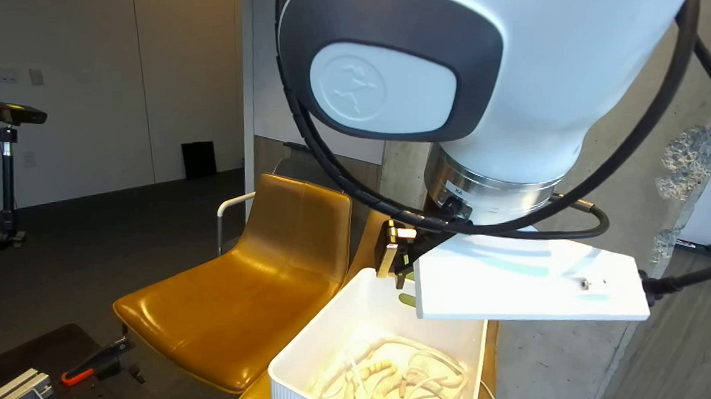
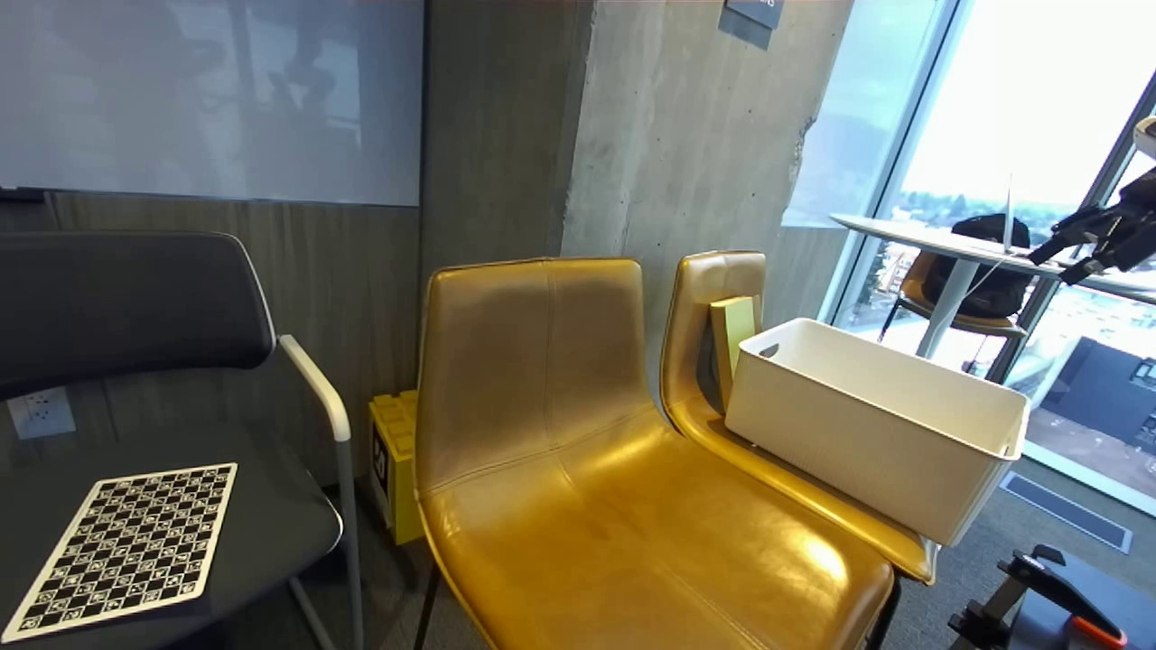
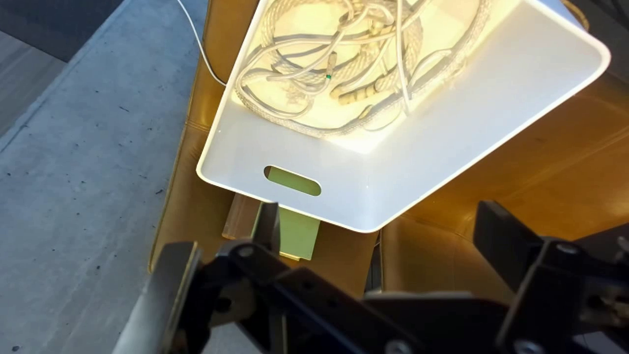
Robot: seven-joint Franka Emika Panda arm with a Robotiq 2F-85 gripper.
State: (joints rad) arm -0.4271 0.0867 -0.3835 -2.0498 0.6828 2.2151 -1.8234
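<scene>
One white bin [image 3: 442,137] sits below the wide-spread claw [image 3: 378,221] (cords [image 3: 416,42] inside, clearly visible despite the glare)

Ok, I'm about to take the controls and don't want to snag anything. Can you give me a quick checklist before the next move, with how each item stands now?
1. Gripper open: ok, its fingers stand wide apart with nothing between them.
2. Gripper off the bin: ok, an exterior view shows a gap between them.
3. Bin upright: ok, it stands on a tan chair.
4. Bin's base wholly on the chair: cannot tell, one end lies near the chair's edge.
5. Cords lying separate: not ok, they loop and cross over each other inside the bin.
</scene>
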